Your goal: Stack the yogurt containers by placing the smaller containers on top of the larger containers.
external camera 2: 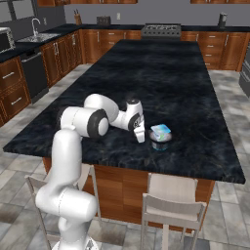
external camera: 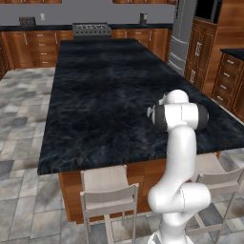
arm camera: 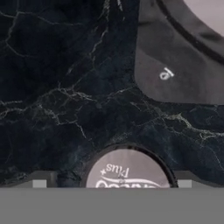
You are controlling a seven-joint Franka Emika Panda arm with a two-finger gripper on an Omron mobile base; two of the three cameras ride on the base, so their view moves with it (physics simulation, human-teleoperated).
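Bare black island top (external camera 2: pixel 185 88) all around stacked yogurt tubs (external camera 2: pixel 160 136) beside pincer (external camera 2: pixel 140 134).

Round lid (arm camera: pixel 127 173) cut off at bottom; print maybe "Plus".

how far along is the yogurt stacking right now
One stack looks done: the small blue-topped tub sits on a larger dark container near the island counter's front edge. In hand: nothing; the tool stands open beside that stack. In the hand view, a round-lidded yogurt still sits alone between its tips.
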